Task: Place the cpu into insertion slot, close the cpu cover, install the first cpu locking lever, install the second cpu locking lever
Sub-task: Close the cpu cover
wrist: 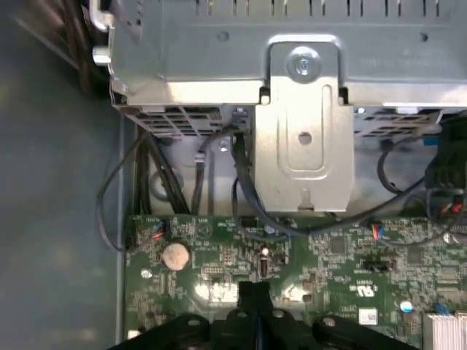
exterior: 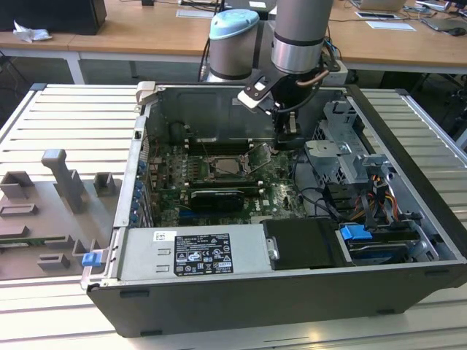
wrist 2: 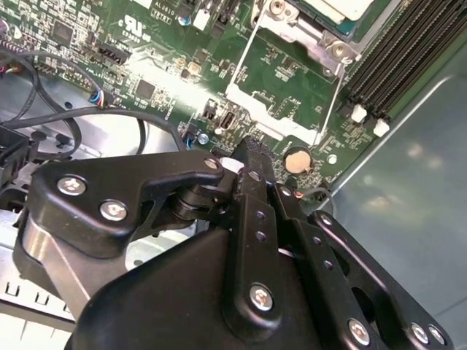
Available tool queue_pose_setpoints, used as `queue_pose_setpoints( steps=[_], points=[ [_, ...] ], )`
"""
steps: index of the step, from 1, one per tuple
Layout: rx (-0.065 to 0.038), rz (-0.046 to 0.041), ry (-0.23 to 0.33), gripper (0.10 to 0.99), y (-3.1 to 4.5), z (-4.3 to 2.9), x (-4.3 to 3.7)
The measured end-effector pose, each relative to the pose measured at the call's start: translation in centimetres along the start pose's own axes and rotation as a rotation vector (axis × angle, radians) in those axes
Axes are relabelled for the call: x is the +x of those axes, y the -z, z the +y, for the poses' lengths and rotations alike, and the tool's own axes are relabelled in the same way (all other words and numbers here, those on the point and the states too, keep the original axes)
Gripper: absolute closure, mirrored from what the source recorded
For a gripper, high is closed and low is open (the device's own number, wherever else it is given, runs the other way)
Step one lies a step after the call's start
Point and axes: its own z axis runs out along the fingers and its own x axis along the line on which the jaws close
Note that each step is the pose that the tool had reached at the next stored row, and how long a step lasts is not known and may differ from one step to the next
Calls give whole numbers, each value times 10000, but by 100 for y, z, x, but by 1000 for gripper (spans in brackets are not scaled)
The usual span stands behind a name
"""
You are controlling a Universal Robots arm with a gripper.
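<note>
One snag: the gripper [wrist 2: 248, 154], pinched closed and empty, sits just beside the open cpu cover [wrist 2: 271, 115] (cpu [wrist 2: 340, 6] already in insertion slot [wrist 2: 295, 30]) and could slip off its thin edge onto the board [wrist 2: 157, 55].

Nothing can be read with certainty. In the lower middle of the exterior view, a black label [exterior: 201, 254] with white print is borne by the grey power supply box [exterior: 142, 255]; white lettering is printed on the green circuit board [wrist 2: 288, 91] [wrist: 328, 266] in both wrist views.
</note>
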Motion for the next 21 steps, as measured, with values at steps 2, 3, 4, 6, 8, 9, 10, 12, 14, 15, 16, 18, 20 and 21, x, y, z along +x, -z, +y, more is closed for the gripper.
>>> queue_pose_setpoints(
  steps=[2, 3, 4, 6, 8, 9, 10, 12, 14, 15, 16, 18, 20, 21],
  points=[
    [6, 0, 2, 980, -42, 13, 11],
    [8, -1, 2, 980, -56, 14, 14],
    [10, 0, 3, 980, -67, 13, 16],
    [44, -3, 15, 980, -72, 13, 18],
    [104, 2, 19, 980, -74, 10, 21],
    [145, 0, 25, 980, -73, 9, 21],
    [178, 0, 27, 980, -73, 5, 22],
    [248, 3, 40, 980, -72, -11, 23],
    [265, 2, 53, 980, -71, -41, 23],
    [265, 2, 58, 980, -69, -78, 23],
    [265, 3, 60, 980, -67, -111, 23],
    [265, 1, 61, 980, -64, -150, 22],
    [265, 2, 59, 980, -63, -183, 22],
    [265, 2, 60, 980, -62, -193, 22]
  ],
)
